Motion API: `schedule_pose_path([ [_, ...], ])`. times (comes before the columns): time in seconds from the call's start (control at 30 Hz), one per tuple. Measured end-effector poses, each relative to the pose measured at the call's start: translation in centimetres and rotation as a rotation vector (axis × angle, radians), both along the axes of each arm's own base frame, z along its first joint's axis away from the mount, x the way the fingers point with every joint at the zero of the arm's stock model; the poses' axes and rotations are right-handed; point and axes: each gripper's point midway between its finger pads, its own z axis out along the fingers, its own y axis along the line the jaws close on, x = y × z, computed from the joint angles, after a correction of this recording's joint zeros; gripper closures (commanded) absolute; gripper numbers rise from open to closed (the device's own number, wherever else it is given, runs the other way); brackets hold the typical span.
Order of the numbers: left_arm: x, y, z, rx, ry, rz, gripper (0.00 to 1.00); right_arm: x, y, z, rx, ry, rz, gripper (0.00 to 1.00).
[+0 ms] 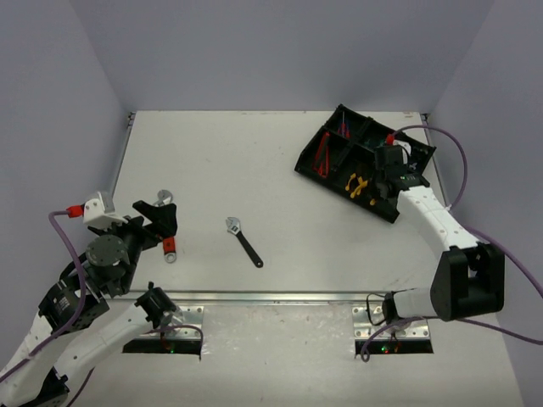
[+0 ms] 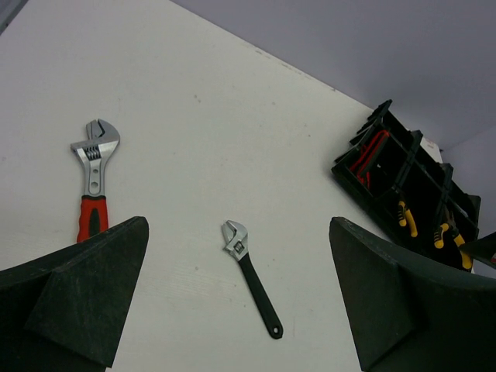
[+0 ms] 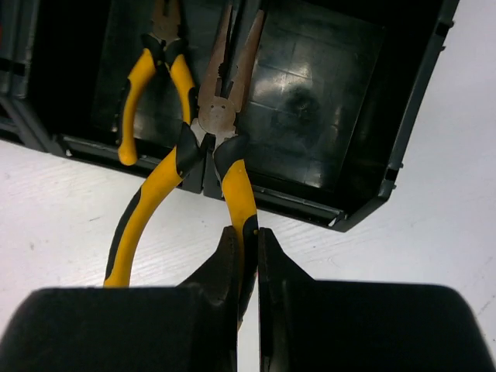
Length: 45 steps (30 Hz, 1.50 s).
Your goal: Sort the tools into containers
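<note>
Long-nose pliers (image 3: 213, 143) sat pinched by 1 handle in your right gripper (image 3: 246, 232), nose leading into the tray (image 3: 418, 101) at 12 o'clock, likely for release; left gripper (image 1: 157, 219) was spread.

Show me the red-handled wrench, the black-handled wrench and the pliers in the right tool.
red-handled wrench (image 2: 93, 217), left wrist view, red grip.
black-handled wrench (image 2: 260, 294), left wrist view, black handle.
pliers (image 3: 219, 115), right wrist view, metal head.

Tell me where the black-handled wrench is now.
In the top view, the black-handled wrench lies on the table near its middle, right of the left gripper and the red-handled wrench.
</note>
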Motion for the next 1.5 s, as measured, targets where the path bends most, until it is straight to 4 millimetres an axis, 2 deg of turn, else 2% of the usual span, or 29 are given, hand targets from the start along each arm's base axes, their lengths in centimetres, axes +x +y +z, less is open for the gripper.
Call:
schedule_pose_path([
  [0.07, 0.0, 0.0, 0.0, 0.0, 0.0, -0.001, 0.0, 0.2, -0.4, -1.3, 0.016, 0.06, -0.001, 1.0],
  [0.13, 0.0, 0.0, 0.0, 0.0, 0.0, -0.001, 0.0, 1.4, -0.3, -2.1, 0.04, 0.094, 0.01, 1.0],
  [0.3, 0.1, -0.1, 0.0, 0.002, 0.002, -0.001, 0.0, 4.6, 0.2, -2.2, 0.078, 0.102, 0.042, 1.0],
  [0.7, 0.1, -0.1, 0.0, 0.003, 0.003, 0.0, 0.0, 7.9, 0.6, -3.2, 0.124, 0.143, 0.07, 1.0],
  [0.73, 0.1, -0.1, 0.0, 0.002, 0.003, 0.0, 0.0, 8.1, 0.6, -3.3, 0.123, 0.15, 0.072, 0.96],
  [0.8, 0.1, -0.1, 0.0, 0.002, 0.003, 0.0, 0.0, 8.6, 0.6, -3.5, 0.12, 0.163, 0.076, 0.61],
  [0.9, 0.1, -0.1, 0.0, 0.003, 0.003, 0.0, 0.0, 8.9, 0.7, -3.7, 0.118, 0.174, 0.084, 0.41],
  [1.03, 0.2, -0.2, -0.1, 0.006, 0.007, 0.0, 0.0, 8.9, 0.6, -3.5, 0.119, 0.172, 0.08, 0.25],
  [1.13, 0.4, -0.4, -0.4, 0.02, 0.021, 0.002, 0.0, 8.6, 0.8, -2.6, 0.128, 0.157, 0.082, 0.02],
  [1.23, 1.2, -0.7, -1.2, 0.057, 0.068, 0.023, 0.0, 7.8, 1.8, 0.4, 0.151, 0.089, 0.106, 0.01],
  [1.3, 2.1, -1.3, -2.4, 0.098, 0.128, 0.045, 0.0, 6.8, 3.1, 3.0, 0.159, 0.021, 0.146, 0.01],
  [1.4, 3.5, -2.5, -4.9, 0.17, 0.256, 0.079, 0.0, 4.3, 7.0, 6.6, 0.179, -0.082, 0.261, 0.01],
  [1.43, 4.1, -2.9, -5.9, 0.191, 0.302, 0.09, 0.0, 3.3, 8.5, 7.2, 0.193, -0.101, 0.305, 0.01],
  [1.5, 5.0, -3.2, -7.5, 0.212, 0.371, 0.123, 0.0, 1.5, 10.9, 7.1, 0.225, -0.105, 0.382, 0.01],
])
